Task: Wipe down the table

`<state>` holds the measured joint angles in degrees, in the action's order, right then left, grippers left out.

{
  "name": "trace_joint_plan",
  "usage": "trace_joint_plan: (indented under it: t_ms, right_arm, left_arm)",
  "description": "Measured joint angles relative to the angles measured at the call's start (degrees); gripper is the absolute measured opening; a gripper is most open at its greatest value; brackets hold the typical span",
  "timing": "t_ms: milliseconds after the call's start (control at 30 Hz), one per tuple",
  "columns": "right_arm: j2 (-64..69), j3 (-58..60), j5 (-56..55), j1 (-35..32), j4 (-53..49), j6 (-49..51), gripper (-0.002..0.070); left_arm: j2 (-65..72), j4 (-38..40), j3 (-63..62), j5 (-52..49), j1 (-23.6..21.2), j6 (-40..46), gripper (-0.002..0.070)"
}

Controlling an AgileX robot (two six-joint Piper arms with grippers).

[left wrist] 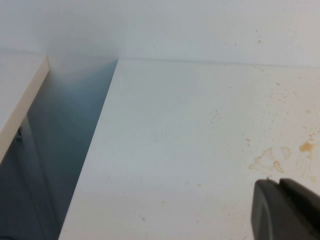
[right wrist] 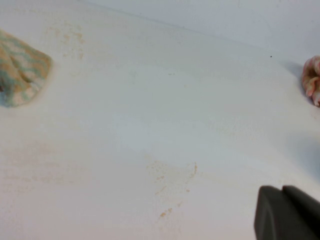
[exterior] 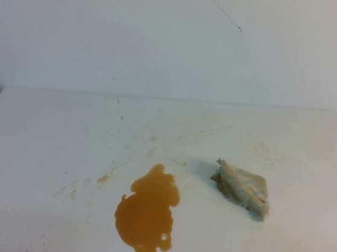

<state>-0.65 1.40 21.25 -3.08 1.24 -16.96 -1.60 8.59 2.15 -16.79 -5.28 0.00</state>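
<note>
An orange-brown puddle lies on the white table near its front edge. To the right of the puddle sits a crumpled, stained striped rag, also in the right wrist view as the rag, well away from the right gripper. Neither gripper shows in the high view. My left gripper hangs shut and empty over the table's left part, near dried orange stains. My right gripper hovers shut and empty over bare table with faint specks.
Dried splashes mark the table left of the puddle. The table's left edge drops into a dark gap beside another white surface. A pink crumpled object lies by the wall. A white wall closes the back.
</note>
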Motion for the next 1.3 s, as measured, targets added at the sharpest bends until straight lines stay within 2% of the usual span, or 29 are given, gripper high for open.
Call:
trace_joint_plan:
  t_ms: [867, 1300]
  right_arm:
    - [0.0, 0.1, -1.1, 0.0, 1.7, 0.0, -0.0002]
    - [0.0, 0.1, -30.8, 0.0, 14.9, 1.7, -0.0002]
  left_arm:
    - [0.0, 0.0, 0.0, 0.0, 0.0, 0.0, 0.0]
    - [0.0, 0.0, 0.0, 0.0, 0.0, 0.0, 0.0]
